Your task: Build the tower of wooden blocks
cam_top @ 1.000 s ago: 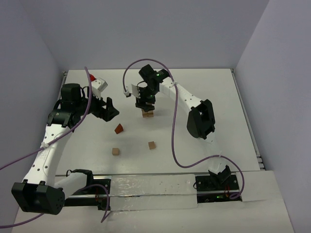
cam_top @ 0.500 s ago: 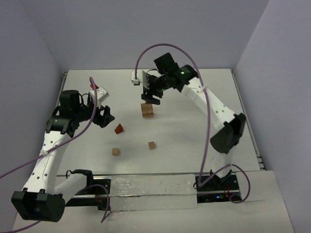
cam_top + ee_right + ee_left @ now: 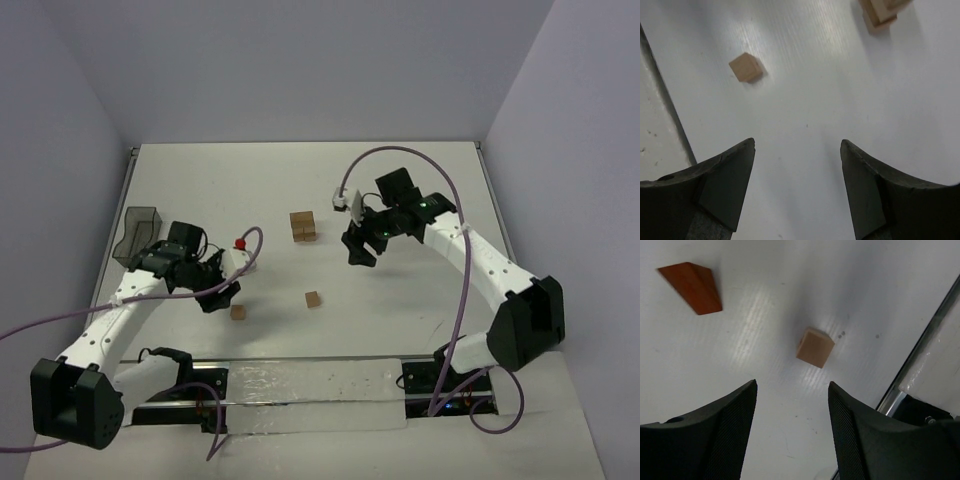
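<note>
Site: robotics lab test cell, as I see it through my camera feeds.
1. White table [image 3: 420, 190], boxed in by plain pale walls [image 3: 300, 70] at the back and on both sides.
2. Two white-and-black robot arms, the left arm [image 3: 110, 325] and the right arm [image 3: 480, 260], fixed at a rail [image 3: 300, 360] along the near edge.
3. Purple cables [image 3: 400, 150] looping loose from both arms.
4. Props on the table: small wooden blocks [image 3: 303, 226] and a dark plastic bin [image 3: 140, 232].
</note>
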